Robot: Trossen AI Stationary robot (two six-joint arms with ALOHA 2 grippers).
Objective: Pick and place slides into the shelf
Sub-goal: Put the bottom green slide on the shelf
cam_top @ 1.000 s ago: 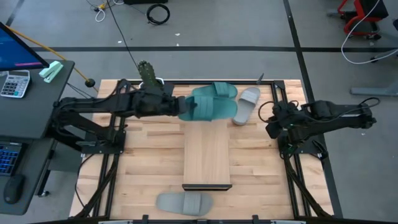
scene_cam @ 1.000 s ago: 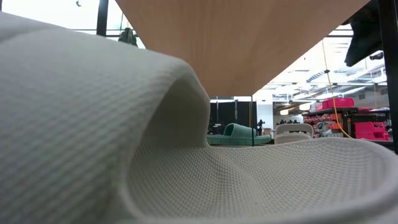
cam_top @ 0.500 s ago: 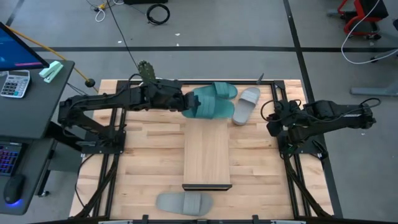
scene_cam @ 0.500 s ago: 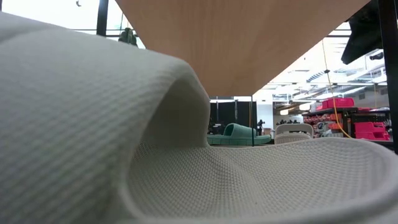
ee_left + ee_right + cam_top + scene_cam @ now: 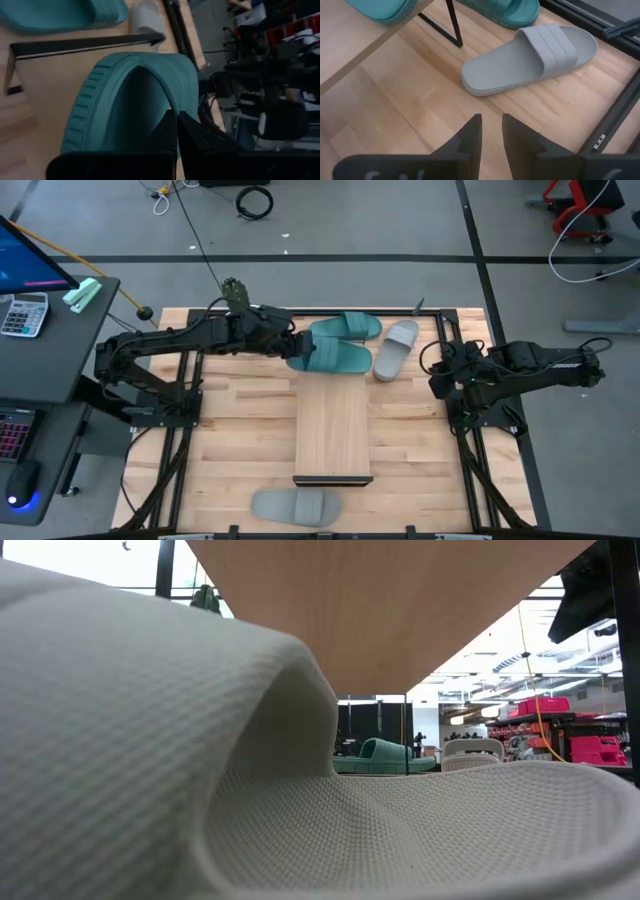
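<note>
My left gripper (image 5: 291, 348) (image 5: 177, 124) is shut on a teal slide (image 5: 340, 358) (image 5: 125, 100) over the far end of the shelf (image 5: 334, 430) (image 5: 60, 75). A second teal slide (image 5: 352, 326) lies flat on the table beyond it. A light grey slide (image 5: 397, 348) (image 5: 535, 55) lies to its right. Another grey slide (image 5: 297, 504) (image 5: 300, 790) lies at the table's near edge. My right gripper (image 5: 440, 378) (image 5: 491, 127) is open and waits at the table's right side, pointing at the grey slide. My left gripper pinches a thin edge (image 5: 171, 104) at the teal slide's left end between its two fingers. It comes slanting down from the table's left. The slide lies across the shelf's width. In the right wrist view its right part (image 5: 382, 9) seems to lie on the board's far end.
The shelf's dark metal frame (image 5: 85, 45) (image 5: 452, 27) stands at its far end, close to the slides. Bare tabletop (image 5: 230, 430) lies on both sides of the shelf. A desk with a calculator (image 5: 22, 313) stands left of the table.
My left gripper has gone down a little and drawn slightly toward the table's far left, staying shut. The teal slide has come down with it: it overlapped the second teal slide before and now lies lower and flatter across the shelf's far end.
</note>
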